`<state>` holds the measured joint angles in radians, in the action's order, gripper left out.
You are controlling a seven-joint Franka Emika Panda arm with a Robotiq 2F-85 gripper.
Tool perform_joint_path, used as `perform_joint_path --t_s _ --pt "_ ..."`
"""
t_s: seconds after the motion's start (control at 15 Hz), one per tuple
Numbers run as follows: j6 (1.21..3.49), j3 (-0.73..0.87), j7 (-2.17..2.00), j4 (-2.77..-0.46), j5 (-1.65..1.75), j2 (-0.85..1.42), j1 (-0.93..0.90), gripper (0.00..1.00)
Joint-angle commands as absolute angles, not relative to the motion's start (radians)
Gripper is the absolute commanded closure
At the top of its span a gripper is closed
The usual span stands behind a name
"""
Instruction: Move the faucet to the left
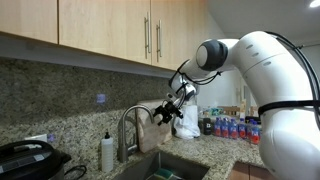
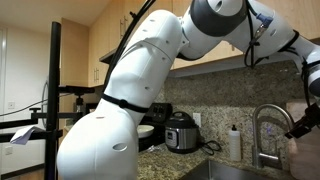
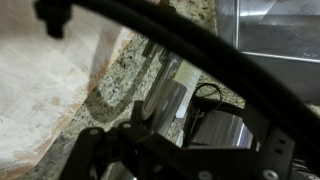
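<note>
The faucet (image 1: 131,122) is a brushed-steel gooseneck tap behind the sink, with its spout arching toward the gripper. It also shows in the exterior view from the opposite side (image 2: 263,128). My gripper (image 1: 163,113) hangs right at the spout's downward end, at the frame edge in an exterior view (image 2: 303,124). In the wrist view the steel stem (image 3: 164,96) stands on the granite below, and my dark curved cable crosses the picture close to the jaws (image 3: 190,150). The jaws look spread apart. Whether they touch the spout is unclear.
A white soap bottle (image 1: 107,152) stands beside the faucet base, also in the exterior view from the opposite side (image 2: 235,143). The sink basin (image 1: 165,168) lies below. Several bottles (image 1: 232,127) stand at the far end of the counter. A black appliance (image 1: 25,160) and a pressure cooker (image 2: 183,132) sit on the counter.
</note>
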<state>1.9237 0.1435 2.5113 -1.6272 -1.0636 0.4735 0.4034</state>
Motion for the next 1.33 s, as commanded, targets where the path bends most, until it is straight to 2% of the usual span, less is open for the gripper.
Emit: perform_joint_path --t_s 0.0,0.6,1.27 --pt "1.899 0.13 2.556 -1.661 -1.074 0.463 0.389 0.0" --pt "1.937 0.128 2.567 -1.777 -1.083 0.414 0.352 0.0" --pt "2.052 0.15 2.554 -2.016 -1.119 0.235 0.311 0.0"
